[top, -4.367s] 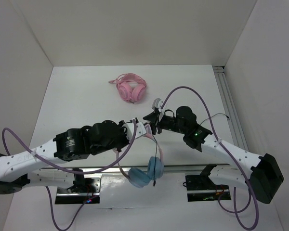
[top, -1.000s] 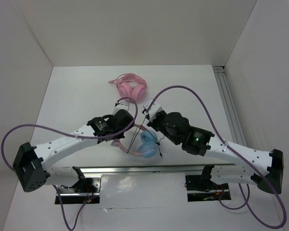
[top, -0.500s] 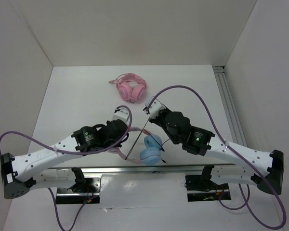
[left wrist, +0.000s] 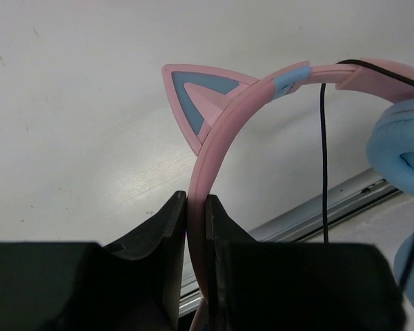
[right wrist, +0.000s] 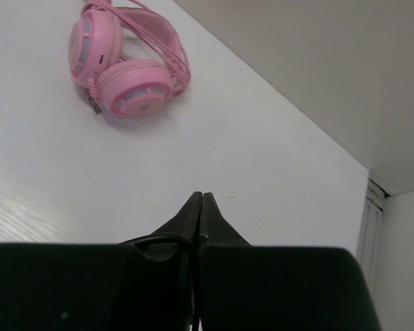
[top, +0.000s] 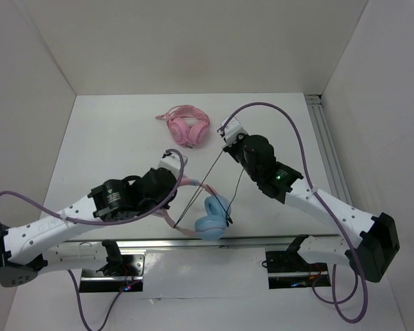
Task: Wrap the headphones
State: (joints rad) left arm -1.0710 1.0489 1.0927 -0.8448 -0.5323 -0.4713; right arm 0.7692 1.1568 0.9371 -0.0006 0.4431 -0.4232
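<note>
My left jaws are clamped on the pink headband (left wrist: 224,127) of the headphones (top: 211,218), which hang above the near part of the counter (top: 110,138), blue ear cups (left wrist: 403,145) lowest. My right jaws are pinched together on the thin black cable (top: 201,185), which runs taut back to the headphones. The all-pink headphones (top: 187,127) lie farther back.

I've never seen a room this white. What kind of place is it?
Probably a robot testing booth, not a home: plain white wall panels box in a white table, and two white-and-black robot arms, left and right, trail purple cables.
</note>
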